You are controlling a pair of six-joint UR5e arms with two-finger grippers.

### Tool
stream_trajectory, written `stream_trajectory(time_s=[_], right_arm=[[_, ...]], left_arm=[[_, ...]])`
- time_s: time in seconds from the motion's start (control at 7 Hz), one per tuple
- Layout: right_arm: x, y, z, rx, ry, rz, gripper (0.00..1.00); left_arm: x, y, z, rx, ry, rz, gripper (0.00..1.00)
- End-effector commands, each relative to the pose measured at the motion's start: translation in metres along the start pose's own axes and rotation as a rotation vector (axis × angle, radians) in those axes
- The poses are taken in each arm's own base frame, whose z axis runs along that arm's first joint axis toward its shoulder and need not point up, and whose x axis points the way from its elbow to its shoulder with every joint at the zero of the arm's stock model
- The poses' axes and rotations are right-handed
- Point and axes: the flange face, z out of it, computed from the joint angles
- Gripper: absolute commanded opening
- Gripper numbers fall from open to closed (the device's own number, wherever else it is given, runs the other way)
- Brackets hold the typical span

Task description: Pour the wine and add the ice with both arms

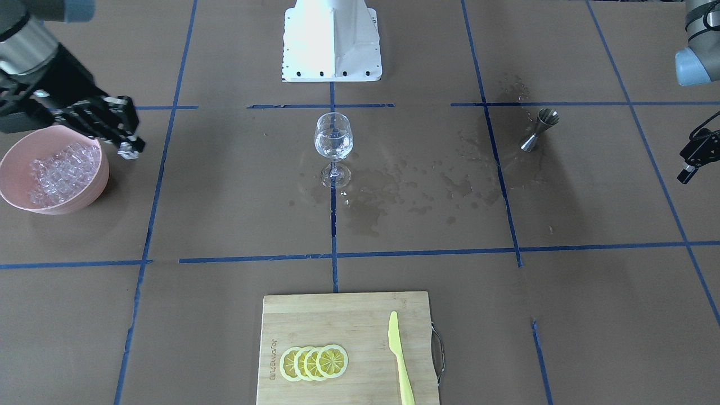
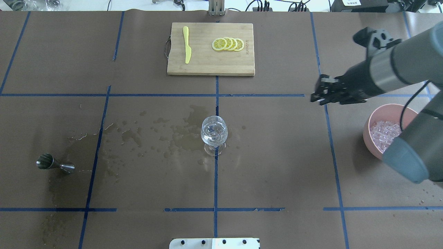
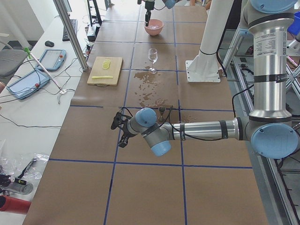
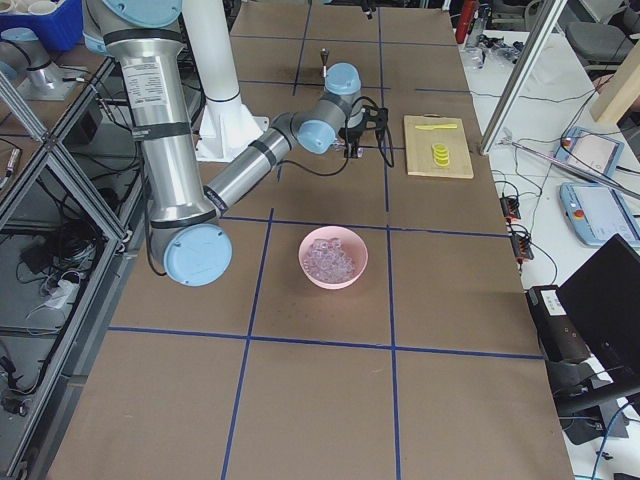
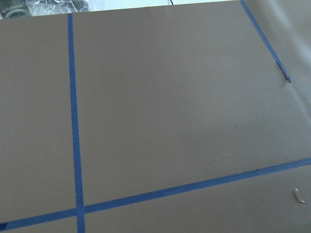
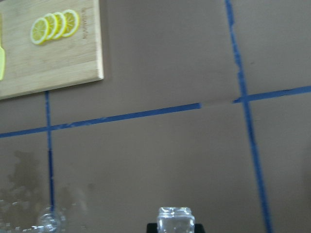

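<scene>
The wine glass [image 1: 334, 147] stands at the table's middle with a little clear wine [image 2: 214, 133] in its bowl. The pink bowl [image 1: 11, 188] holds a heap of ice [image 1: 56, 171]; it also shows in the overhead view [image 2: 372, 119]. My right gripper [image 1: 128, 147] hangs just beside the bowl's rim, on the glass's side, above the table. In the right wrist view it is shut on one ice cube [image 6: 176, 221]. My left gripper [image 1: 694, 160] hovers at the table's far left end, away from the glass; it is open.
A steel jigger [image 1: 539, 130] stands on the robot's left of the glass, with a wet spill [image 1: 427, 180] between them. A wooden cutting board [image 1: 337, 315] with lemon slices [image 1: 314, 363] and a yellow knife [image 1: 399, 357] lies at the operators' side. The white base [image 1: 332, 39] stands behind the glass.
</scene>
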Motion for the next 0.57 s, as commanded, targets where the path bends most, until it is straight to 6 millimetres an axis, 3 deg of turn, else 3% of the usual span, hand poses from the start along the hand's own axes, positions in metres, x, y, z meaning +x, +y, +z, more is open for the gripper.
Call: stream_trajectory(time_s=[0.0,0.14,0.43], right_arm=[[-0.14,0.086,0.034,0.003,-0.052,0.11,0.0],[-0.178,0.098,0.047,0.005,-0.046,0.117,0.0],[-0.2,0.106,0.056,0.029,-0.058,0.187,0.0]], left_arm=[[0.0,0.001,0.001,0.003,0.001,0.004,1.0],[-0.001,0.001,0.001,0.002,0.0,0.003,1.0],[-0.001,0.001,0.001,0.002,0.002,0.001,1.0]])
